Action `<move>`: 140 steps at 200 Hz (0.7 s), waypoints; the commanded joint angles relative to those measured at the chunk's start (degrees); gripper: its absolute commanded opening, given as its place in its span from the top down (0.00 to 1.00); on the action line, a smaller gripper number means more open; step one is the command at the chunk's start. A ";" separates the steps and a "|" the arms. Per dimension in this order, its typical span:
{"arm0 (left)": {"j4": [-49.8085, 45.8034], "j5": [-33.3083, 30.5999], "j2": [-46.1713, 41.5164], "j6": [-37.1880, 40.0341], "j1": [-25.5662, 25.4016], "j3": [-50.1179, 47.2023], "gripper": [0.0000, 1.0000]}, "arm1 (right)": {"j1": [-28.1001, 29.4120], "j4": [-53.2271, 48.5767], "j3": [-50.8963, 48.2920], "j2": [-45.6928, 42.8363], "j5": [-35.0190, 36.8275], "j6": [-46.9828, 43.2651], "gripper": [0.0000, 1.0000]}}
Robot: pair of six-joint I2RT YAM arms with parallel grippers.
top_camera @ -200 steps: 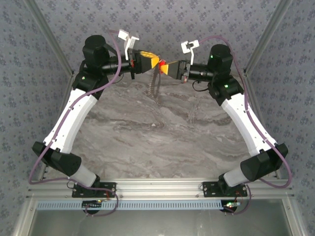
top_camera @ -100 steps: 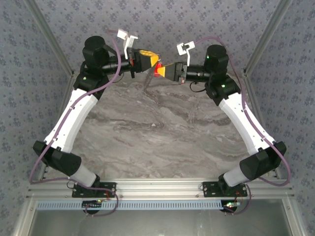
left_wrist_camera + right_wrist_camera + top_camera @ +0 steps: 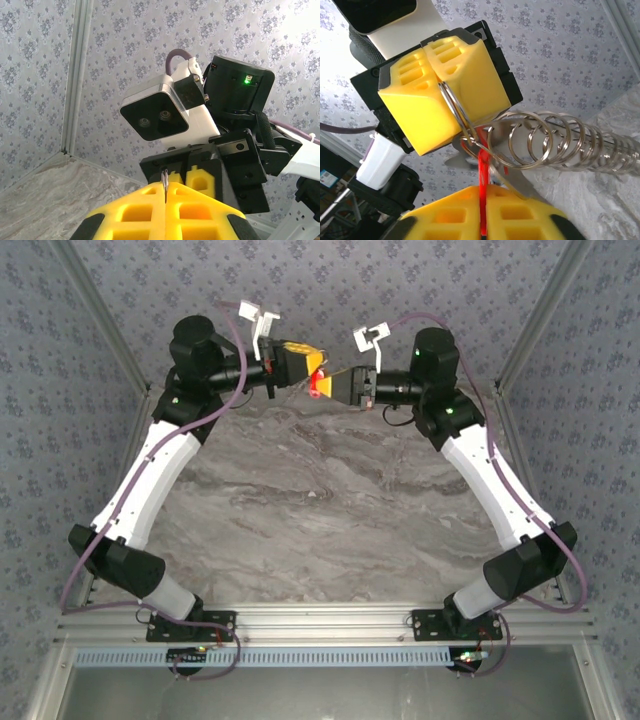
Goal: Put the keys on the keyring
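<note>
Threading is the step in hand: the two arms meet high over the table [image 3: 320, 500], tip to tip. The left fingers [image 3: 415, 110] are pressed fully together on the keyring [image 3: 454, 107], which sticks out of their seam as a thin wire loop; the left wrist view shows its edge standing up between the yellow pads [image 3: 135, 212]. A coil of wire rings [image 3: 560, 145] hangs from the loop and trails off to one side. The right fingers [image 3: 520, 215] are all but closed, with the red head of the key [image 3: 481, 170] pinched in the narrow gap between them. The key's top reaches the bottom of the keyring, touching or just beside it. Whether it is already on the wire I cannot tell.

In my judgement the task is near its end but not clearly done. Next, the key's hole has to be worked round the split wire until it slides free along the loop. That calls for small, steady motion and a firm left grip, since any slip would drop the tiny key.
</note>
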 commanded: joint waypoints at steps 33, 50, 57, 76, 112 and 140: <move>11.09 -2.85 -2.50 -3.59 0.49 -3.95 1.00 | -7.64 3.00 -4.67 -6.06 -2.41 3.76 0.67; 14.46 -3.46 -2.78 -5.20 0.61 -5.42 1.00 | -10.26 6.02 -5.81 -7.69 -1.87 6.16 0.63; 16.19 -3.63 -2.91 -5.95 0.58 -6.11 1.00 | -11.09 8.21 -6.13 -7.90 -1.43 7.74 0.61; 21.06 -4.17 -3.03 -8.42 0.67 -7.97 1.00 | -12.08 14.73 -5.97 -7.65 0.43 12.44 0.55; 25.84 -3.74 -2.08 -12.91 0.67 -8.18 1.00 | -11.16 24.11 -3.23 -4.09 3.13 18.66 0.47; 28.66 -3.46 -1.24 -15.85 0.67 -7.62 1.00 | -9.07 27.29 0.14 -0.38 3.91 20.56 0.47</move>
